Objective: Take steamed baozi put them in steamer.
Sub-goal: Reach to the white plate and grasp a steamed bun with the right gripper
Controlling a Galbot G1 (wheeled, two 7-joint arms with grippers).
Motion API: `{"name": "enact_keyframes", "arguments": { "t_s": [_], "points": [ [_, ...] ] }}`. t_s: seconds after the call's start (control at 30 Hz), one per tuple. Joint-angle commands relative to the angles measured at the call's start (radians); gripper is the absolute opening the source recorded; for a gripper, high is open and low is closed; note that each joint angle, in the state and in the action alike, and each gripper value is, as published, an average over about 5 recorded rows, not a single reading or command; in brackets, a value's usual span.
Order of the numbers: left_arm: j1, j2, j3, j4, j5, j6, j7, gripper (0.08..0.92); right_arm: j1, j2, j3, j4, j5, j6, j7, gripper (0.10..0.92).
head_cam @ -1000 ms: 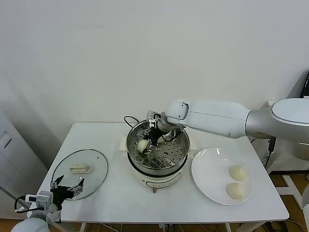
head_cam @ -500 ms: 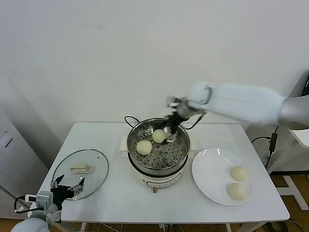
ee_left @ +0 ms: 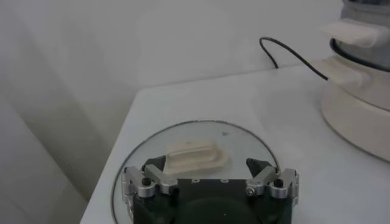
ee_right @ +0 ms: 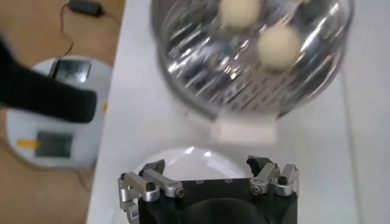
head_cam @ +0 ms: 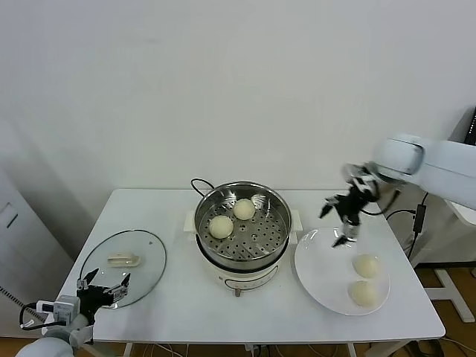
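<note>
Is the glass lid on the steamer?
No, the glass lid lies flat on the table beside the steamer, whose open top shows two baozi on the tray.

Head cam: high, looks forward and down, takes in the whole white rectangular table (head_cam: pixel 186 312), wall behind.

Left wrist cam: low, close over the table's front-left corner, looks past its own open left gripper (ee_left: pixel 210 176) across the round glass lid (ee_left: pixel 152 137) twd the round shiny steel steamer on its white base (ee_left: pixel 359 103) at frame edge.

Right wrist cam: up high, looks straight down past the open right gripper (ee_right: pixel 207 176) onto the steamer (ee_right: pixel 256 61) and flat white round plate (ee_right: pixel 183 159), table's front edge and floor visible.

Shared: steamer in all three; lid in head (head_cam: pixel 123 266) + left wrist.
</note>
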Motion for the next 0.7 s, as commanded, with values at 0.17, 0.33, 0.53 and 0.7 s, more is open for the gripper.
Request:
{"name": "enact_keyframes", "arguments": {
  "t_s": [0.17, 0.33, 0.53, 0.7],
  "points": [
    [0.002, -0.001, 0.002, -0.002, 0.002, 0.004, 0.0, 0.823, -0.258, -0.167, 0.139, 0.014, -0.278, 0.101, -0.061, 0.823],
    [0.0, 0.0, 0.003, 0.001, 0.001, 0.004, 0.001, 0.823, -0.342, -0.144, 0.214, -0.033, -0.328, 0.104, -0.057, 0.823],
    [-0.002, 0.001, 0.005, 0.004, 0.001, 0.004, 0.001, 0.823, -0.429, -0.115, 0.277, -0.099, -0.388, 0.105, -0.061, 0.823],
    [-0.009, 0.001, 0.007, 0.009, 0.001, 0.008, 0.001, 0.823, -0.535, -0.092, 0.346, -0.139, -0.419, 0.107, -0.065, 0.823]
  ]
}}
